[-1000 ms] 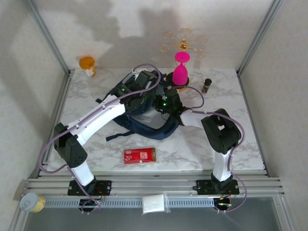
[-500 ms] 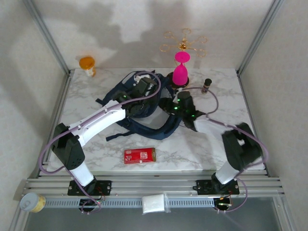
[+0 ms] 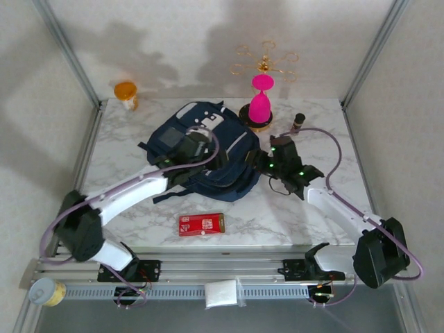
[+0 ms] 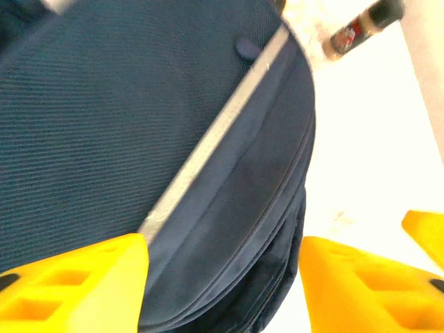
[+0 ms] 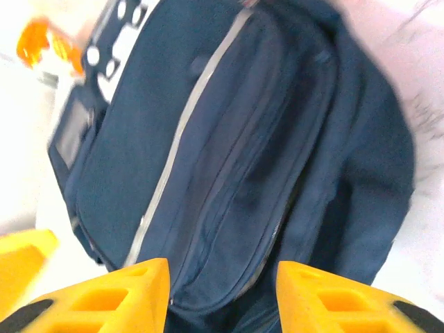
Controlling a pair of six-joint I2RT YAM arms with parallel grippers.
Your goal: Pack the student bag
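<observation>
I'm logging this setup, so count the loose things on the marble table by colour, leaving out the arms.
Navy: 1, the student bag
Red: 1, flat packet
Orange: 1, bottle
Pink: 1, goblet shape
Gold: 1, wire rack
Dark: 1, small bottle
Total: 6

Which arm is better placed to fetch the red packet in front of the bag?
Probably left: the red packet lies on that arm's side, and the left gripper is open; the right gripper sits farther off.
</observation>
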